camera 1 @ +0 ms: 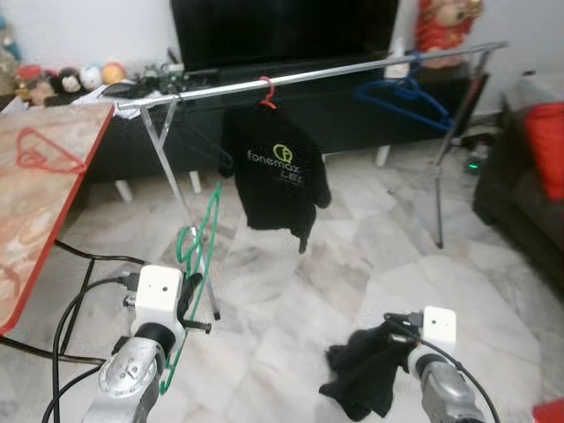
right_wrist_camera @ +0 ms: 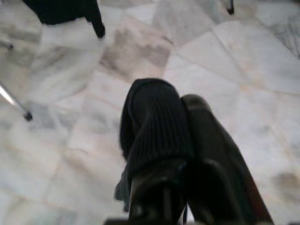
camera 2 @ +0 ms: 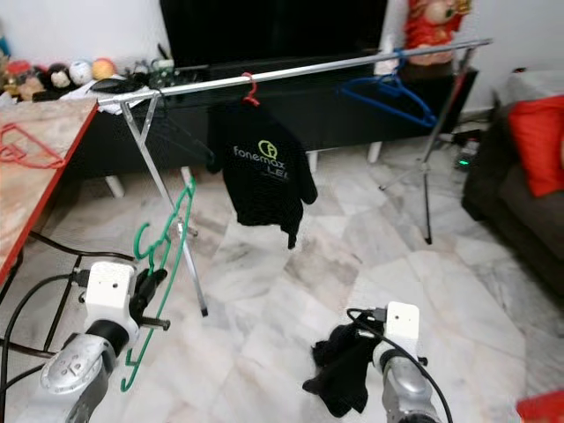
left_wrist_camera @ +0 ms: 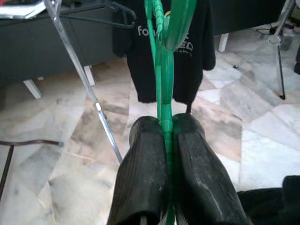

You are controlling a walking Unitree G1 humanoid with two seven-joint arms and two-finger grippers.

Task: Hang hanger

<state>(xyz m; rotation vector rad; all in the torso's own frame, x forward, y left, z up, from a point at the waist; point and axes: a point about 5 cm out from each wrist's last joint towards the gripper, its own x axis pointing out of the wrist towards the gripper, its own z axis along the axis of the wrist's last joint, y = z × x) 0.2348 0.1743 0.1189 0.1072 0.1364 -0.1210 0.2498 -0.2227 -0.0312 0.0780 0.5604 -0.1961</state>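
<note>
My left gripper (camera 1: 188, 306) is shut on a green plastic hanger (camera 1: 204, 231), held upright low in front of the silver clothes rail (camera 1: 308, 75). In the left wrist view both black fingers (left_wrist_camera: 145, 154) pinch the green hanger (left_wrist_camera: 161, 70). My right gripper (camera 1: 394, 337) is low on the right, shut on a black garment (camera 1: 361, 370) that droops toward the floor. In the right wrist view the black garment (right_wrist_camera: 154, 122) is draped over one finger. A black T-shirt (camera 1: 278, 176) hangs on a red hanger on the rail, and a blue hanger (camera 1: 405, 97) hangs further right.
A reddish table (camera 1: 35, 203) with a red hanger (camera 1: 40, 150) on it stands at the left. Black cables (camera 1: 75, 300) run along my arms. A dark sofa (camera 1: 520, 194) with a red cushion is on the right. A black TV cabinet (camera 1: 352, 106) stands behind the rail.
</note>
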